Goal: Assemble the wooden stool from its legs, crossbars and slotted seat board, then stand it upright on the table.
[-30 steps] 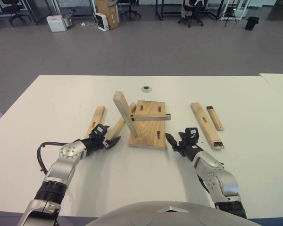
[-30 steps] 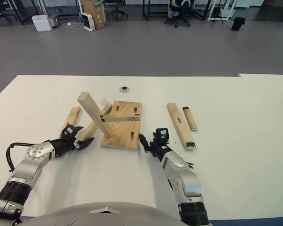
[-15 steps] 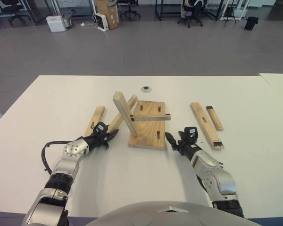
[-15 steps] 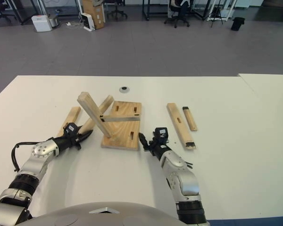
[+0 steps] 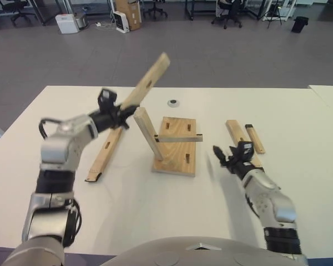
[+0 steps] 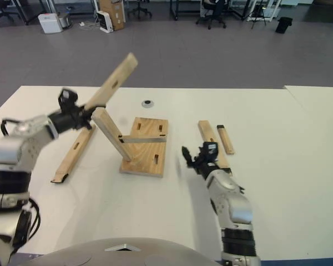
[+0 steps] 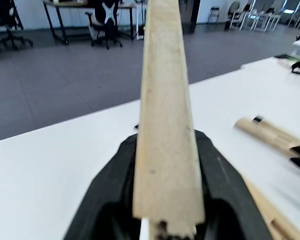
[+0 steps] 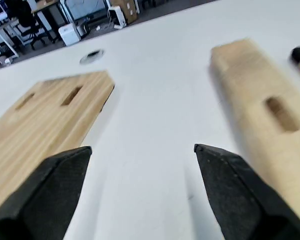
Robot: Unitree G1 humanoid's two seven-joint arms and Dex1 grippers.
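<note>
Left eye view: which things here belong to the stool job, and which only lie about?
For the job: seat board; tilted leg standing in it; crossbar on that leg; raised leg in the left gripper; left lying leg; right lying leg; short crossbar.

Just lying about: small round disc.

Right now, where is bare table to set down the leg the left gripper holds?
Bare: the near table strip in front of the seat board, between the lying leg and the right gripper; also right of the short crossbar. Crowded: around the seat board's standing leg and the left gripper.
</note>
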